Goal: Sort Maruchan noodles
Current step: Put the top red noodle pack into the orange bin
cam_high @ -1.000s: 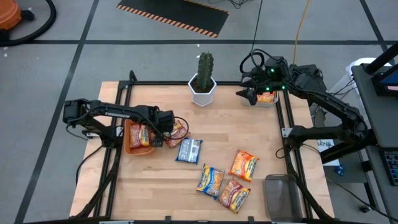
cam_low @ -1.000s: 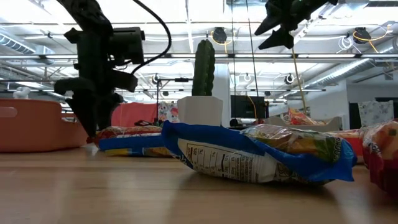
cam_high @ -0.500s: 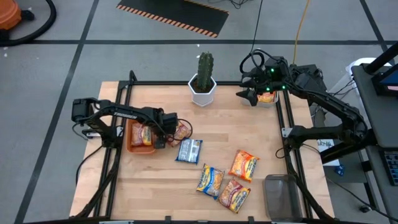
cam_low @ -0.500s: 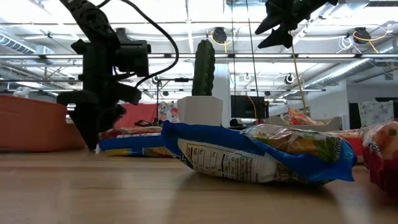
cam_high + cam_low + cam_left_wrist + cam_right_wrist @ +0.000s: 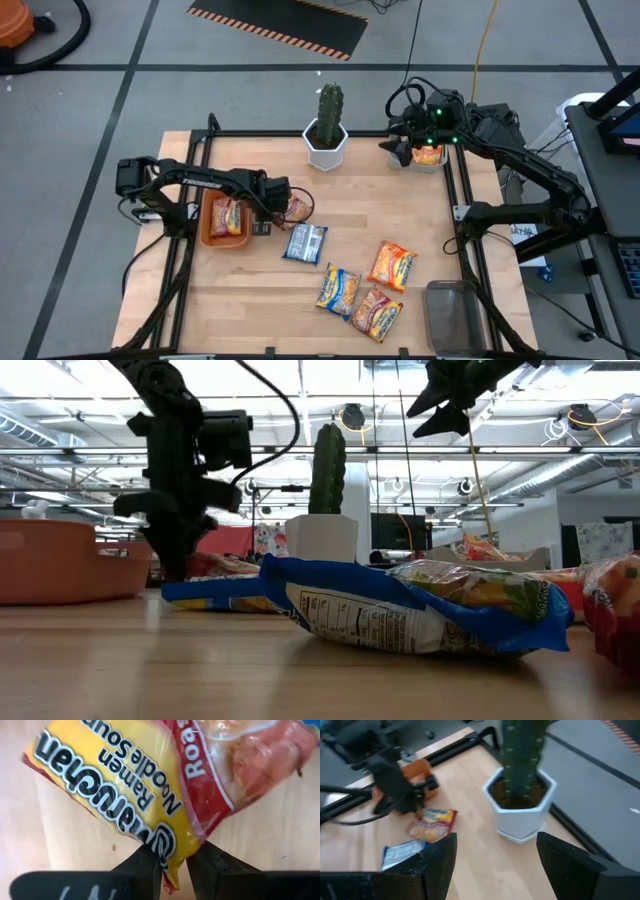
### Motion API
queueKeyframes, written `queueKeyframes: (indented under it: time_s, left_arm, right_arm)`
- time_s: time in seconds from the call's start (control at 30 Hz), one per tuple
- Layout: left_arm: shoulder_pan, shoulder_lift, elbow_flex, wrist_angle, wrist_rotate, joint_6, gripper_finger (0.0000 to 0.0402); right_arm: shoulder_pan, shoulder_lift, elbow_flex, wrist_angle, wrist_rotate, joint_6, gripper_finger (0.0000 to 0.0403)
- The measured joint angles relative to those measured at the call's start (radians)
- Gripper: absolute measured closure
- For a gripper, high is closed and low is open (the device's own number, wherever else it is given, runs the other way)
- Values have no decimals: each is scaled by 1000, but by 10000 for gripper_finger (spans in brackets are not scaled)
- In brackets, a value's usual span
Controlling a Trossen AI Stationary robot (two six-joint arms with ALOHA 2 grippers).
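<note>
The left pincer (image 5: 173, 866) pinches the corner of a red and yellow noodle packet (image 5: 150, 785) that lies on the table (image 5: 380, 200), just beside the orange bin (image 5: 212, 237). The right pincer (image 5: 492, 851) hangs wide open and holds nothing, up near the far right corner, close to the cactus pot (image 5: 326, 145). A blue packet (image 5: 304, 241) lies near the pinched one, and three more packets (image 5: 368, 286) lie together farther toward the front.

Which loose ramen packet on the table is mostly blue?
The blue Maruchan packet lying mid-table, just right of the orange bin; the other loose packets are orange, yellow or red.
</note>
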Motion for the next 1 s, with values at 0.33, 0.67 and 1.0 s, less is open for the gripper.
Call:
queueKeyframes:
  time_s: [0.33,0.67,1.0]
  left_arm:
    - [0,-3,101,-94,-4,54,326]
    - [50,-4,53,-104,58,136,326]
    - [81,-4,-68,31,113,172,323]
  right_arm:
    - [0,0,0,142,30,137,138]
    - [2,0,0,185,104,254,138]
    - [25,4,0,201,104,331,138]
